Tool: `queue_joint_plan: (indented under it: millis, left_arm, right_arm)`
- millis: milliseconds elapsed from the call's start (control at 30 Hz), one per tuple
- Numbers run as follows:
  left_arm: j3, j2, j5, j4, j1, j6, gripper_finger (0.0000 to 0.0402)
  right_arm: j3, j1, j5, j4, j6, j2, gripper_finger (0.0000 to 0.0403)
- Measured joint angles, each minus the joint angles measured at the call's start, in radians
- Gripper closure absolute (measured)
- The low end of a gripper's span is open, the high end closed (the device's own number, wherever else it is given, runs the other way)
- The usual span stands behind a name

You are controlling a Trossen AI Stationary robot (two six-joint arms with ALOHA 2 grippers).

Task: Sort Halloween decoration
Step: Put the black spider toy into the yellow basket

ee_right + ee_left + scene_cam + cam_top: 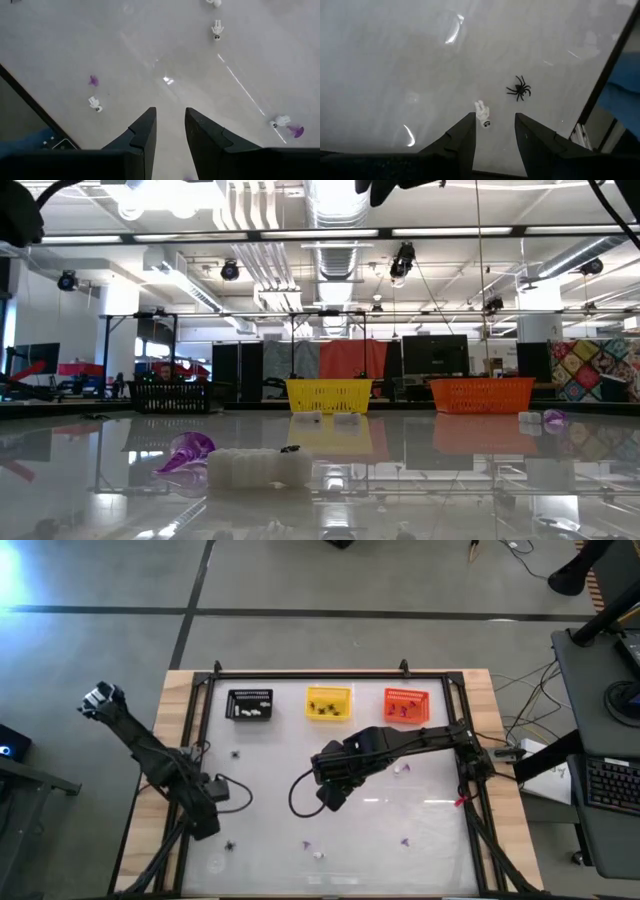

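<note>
Tiny trinkets lie scattered on the white table. In the left wrist view a black spider [519, 90] and a white bit [482, 113] lie just ahead of my open left gripper [494, 117], which hovers near the table's near left part [212, 825]. My open right gripper [170, 111] hangs over the table's middle [330, 802]. Ahead of it lie white bits [95, 104] [217, 28] and purple bits [93, 80] [296, 131]. The low view shows a purple bit [185, 452] and a white bit [258, 467] up close.
Three slatted baskets stand along the far edge: black [249, 704], yellow [329, 702] and orange [406, 706], each with a few trinkets inside. A black frame [300, 675] rims the table. A dark cable [298, 795] loops beside the right gripper. Another spider [235, 753] lies left of centre.
</note>
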Motion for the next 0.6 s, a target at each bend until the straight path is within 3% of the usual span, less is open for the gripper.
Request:
queue_joint_plan:
  millis: [433,600]
  left_arm:
    - [0.001,0.161,0.001,0.186,-0.062,-0.330,0.0283]
    - [0.001,0.251,0.001,0.241,-0.085,-0.392,0.0283]
  right_arm:
    - [0.000,0.001,-0.009,0.000,-0.080,0.000,0.0309]
    - [0.000,0.012,-0.010,0.000,-0.104,0.000,0.0309]
